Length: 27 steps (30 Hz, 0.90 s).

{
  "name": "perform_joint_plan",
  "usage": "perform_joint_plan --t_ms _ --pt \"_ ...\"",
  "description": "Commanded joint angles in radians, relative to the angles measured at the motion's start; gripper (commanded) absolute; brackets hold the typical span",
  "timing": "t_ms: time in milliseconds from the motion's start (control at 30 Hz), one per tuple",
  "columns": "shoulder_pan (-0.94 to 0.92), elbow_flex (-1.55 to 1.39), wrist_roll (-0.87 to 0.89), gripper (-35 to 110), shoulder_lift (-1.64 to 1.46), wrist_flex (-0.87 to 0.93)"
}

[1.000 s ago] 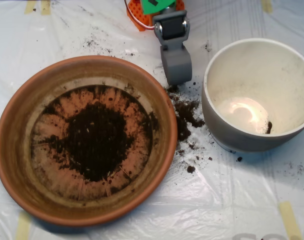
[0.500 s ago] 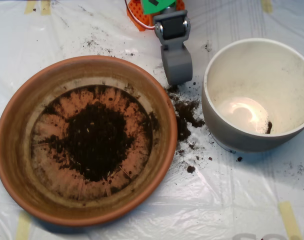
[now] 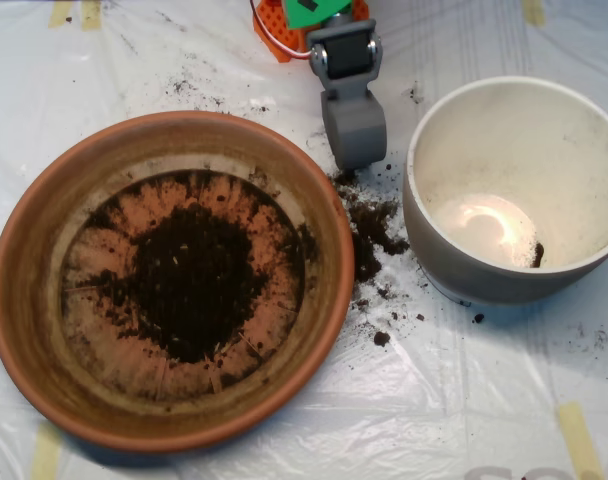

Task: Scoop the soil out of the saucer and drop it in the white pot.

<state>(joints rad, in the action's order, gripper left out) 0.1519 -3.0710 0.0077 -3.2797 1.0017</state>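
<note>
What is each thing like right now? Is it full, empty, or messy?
Round terracotta saucer: upright, holding a dark soil pile in its middle.
Round white pot with grey outer wall: upright, nearly empty, one small dark crumb inside.
Grey clamshell scoop: between saucer and pot, above the sheet.
Clear plastic sheet: messy, spilled soil crumbs between saucer and pot.

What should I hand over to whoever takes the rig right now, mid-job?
Claw: over the plastic sheet between the saucer and the white pot, above the top end of a spilled patch, touching neither vessel.
Soil: main pile sits in the middle of the saucer, thin crumbs ringing it.
White pot: right of the saucer, nearly bare inside, one small dark clump near its lower right wall.
Spilled soil: on the sheet between the two vessels.
Done: very little moved.
Left: scoop the pile and drop it in the pot.
</note>
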Motion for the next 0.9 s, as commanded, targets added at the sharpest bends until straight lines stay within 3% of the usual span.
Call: perform_joint_plan --t_ms 0,400,567,867 --pt "0.023 0.008 -0.026 4 -0.069 -0.017" --pt "0.081 0.186 -0.137 18 -0.060 -0.014" --pt "0.135 0.336 -0.127 20 0.143 -0.015" --pt "0.041 0.437 -0.156 22 0.193 -0.026"
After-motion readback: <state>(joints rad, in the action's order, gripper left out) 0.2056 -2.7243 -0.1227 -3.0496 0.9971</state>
